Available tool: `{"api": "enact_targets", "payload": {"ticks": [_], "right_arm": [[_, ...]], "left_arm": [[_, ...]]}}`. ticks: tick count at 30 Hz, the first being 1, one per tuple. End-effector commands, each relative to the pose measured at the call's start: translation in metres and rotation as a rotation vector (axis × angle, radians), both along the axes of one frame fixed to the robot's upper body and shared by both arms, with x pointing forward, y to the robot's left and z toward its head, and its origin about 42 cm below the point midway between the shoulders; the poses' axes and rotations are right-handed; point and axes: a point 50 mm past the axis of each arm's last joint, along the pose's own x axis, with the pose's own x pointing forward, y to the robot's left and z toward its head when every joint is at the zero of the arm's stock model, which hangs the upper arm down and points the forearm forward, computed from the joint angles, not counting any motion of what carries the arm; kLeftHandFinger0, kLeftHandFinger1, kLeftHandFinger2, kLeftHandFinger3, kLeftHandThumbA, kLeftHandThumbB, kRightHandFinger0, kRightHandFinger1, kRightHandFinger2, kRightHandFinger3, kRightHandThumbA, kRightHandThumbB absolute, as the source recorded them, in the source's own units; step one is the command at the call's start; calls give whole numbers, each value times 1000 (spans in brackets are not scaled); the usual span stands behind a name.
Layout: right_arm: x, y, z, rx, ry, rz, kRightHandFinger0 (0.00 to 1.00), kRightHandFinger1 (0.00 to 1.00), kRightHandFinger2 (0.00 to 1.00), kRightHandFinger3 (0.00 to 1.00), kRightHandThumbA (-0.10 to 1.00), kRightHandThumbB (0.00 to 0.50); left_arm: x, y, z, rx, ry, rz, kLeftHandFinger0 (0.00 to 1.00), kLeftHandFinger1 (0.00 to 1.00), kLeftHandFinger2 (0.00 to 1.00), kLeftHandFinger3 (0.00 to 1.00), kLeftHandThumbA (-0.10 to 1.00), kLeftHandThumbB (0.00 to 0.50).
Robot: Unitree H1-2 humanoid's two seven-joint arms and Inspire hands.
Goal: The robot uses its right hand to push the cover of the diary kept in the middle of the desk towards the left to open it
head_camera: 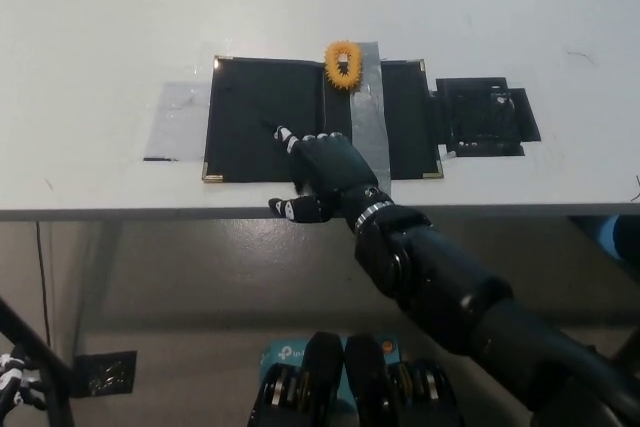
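Observation:
A black diary point(262, 117) with gold corner tips lies opened flat in the middle of the white desk point(100, 27). Its cover is spread to the left. A grey tape strip point(368, 112) runs down its right half, with an orange spiky ring point(341, 63) at the top. My black right hand point(322, 169) rests on the diary's front middle, fingers apart and stretched leftward onto the flat cover, holding nothing. The left hand is just in view at the bottom left, below the desk.
A black flat frame piece point(484, 115) lies just right of the diary. A patch of clear tape point(176, 119) sits on the desk left of the cover. The desk's front edge point(150, 213) runs right below the diary.

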Motion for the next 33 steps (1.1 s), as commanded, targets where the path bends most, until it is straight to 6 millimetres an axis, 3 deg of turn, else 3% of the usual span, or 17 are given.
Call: {"api": "enact_targets", "payload": {"ticks": [1,3,4,5,6,7,10,11,12,16,19,22,26,32,33], "right_arm": [[-9,1,-2,6,167,54,685,803,847,1000,1000,377],[-4,-6,16,96,215,64,870,886,887,1000,1000,384],[-4,-8,24,138,215,73,657,682,705,964,1000,353],[-4,-12,35,213,228,76,528,557,577,891,1000,336],[-6,-15,46,260,273,69,843,823,823,927,1000,333],[-10,-23,67,348,352,72,1000,974,973,996,1000,301],[-14,-32,86,471,444,79,1000,1000,1000,1000,1000,298],[-23,-57,114,653,547,87,976,1000,993,1000,1000,316],[-25,-64,120,701,551,99,907,950,967,1000,1000,301],[-31,-94,138,937,591,169,871,911,957,1000,1000,292],[-36,-115,146,1066,602,192,880,926,967,1000,1000,295],[-49,-142,150,1190,591,198,923,974,1000,1000,1000,243],[-72,-174,149,1349,587,188,956,997,1000,1000,1000,253],[-102,-206,144,1511,580,149,976,1000,1000,1000,1000,289],[-112,-217,134,1563,515,90,929,977,997,1000,1000,257]], "left_arm": [[-3,9,11,64,-19,-7,326,383,177,337,606,500],[-4,10,9,52,-27,-6,329,385,184,341,600,500],[-4,10,8,39,-33,-7,333,387,182,340,590,500],[-5,10,8,30,-31,-2,353,403,190,344,585,500],[-7,11,8,29,-29,2,339,394,192,335,578,500],[-6,11,9,28,-26,5,335,392,192,330,576,500],[-7,11,8,45,-18,1,347,404,197,328,600,500],[-8,12,7,29,-26,2,340,395,202,328,576,500],[-8,13,6,30,-31,-3,324,387,205,330,577,500],[-13,13,4,46,-21,-2,318,374,199,335,605,500],[-17,14,2,49,-14,7,321,378,196,335,611,500],[-18,14,2,46,-20,2,302,368,196,323,612,500],[-20,14,0,39,-12,15,312,380,216,335,610,500],[-18,15,0,26,-12,25,325,388,204,328,598,500],[-19,14,0,21,-15,25,327,394,209,327,589,500]]}}
